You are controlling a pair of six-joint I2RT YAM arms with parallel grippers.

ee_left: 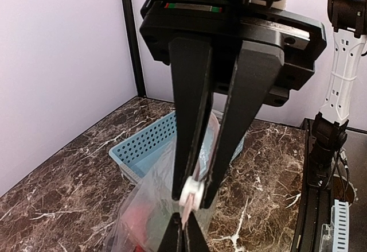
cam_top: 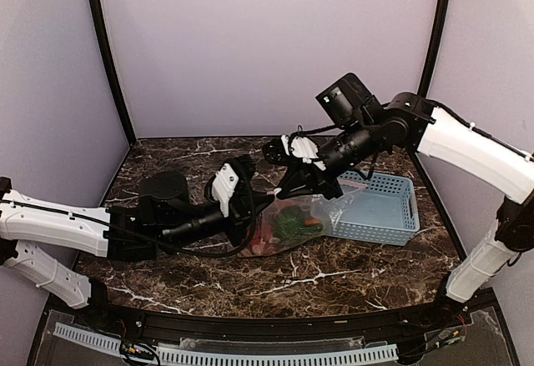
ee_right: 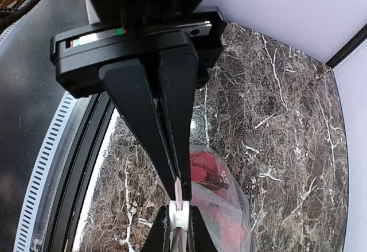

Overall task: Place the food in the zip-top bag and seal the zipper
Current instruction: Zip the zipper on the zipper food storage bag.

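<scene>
The zip-top bag (cam_top: 292,226) hangs from my grippers left of the blue basket. It holds the food: green vegetables (cam_top: 291,219), red strawberries (cam_top: 265,234) and an orange piece (cam_top: 313,223). In the right wrist view strawberries (ee_right: 200,163) and the dark eggplant (ee_right: 217,182) show through the bag (ee_right: 229,206). My right gripper (ee_left: 194,197) is shut on the white slider (ee_left: 192,193) of the zipper. My left gripper (ee_right: 179,190) is shut on the pinkish zipper strip (ee_right: 179,193), right next to the slider (ee_right: 179,215). The two grippers meet tip to tip above the bag's left end (cam_top: 265,199).
The light-blue slotted basket (cam_top: 385,209) stands right of the bag, touching it; it also shows in the left wrist view (ee_left: 143,144). Purple walls enclose the dark marble table (cam_top: 350,270). The table's front rail (ee_right: 74,166) shows in the right wrist view.
</scene>
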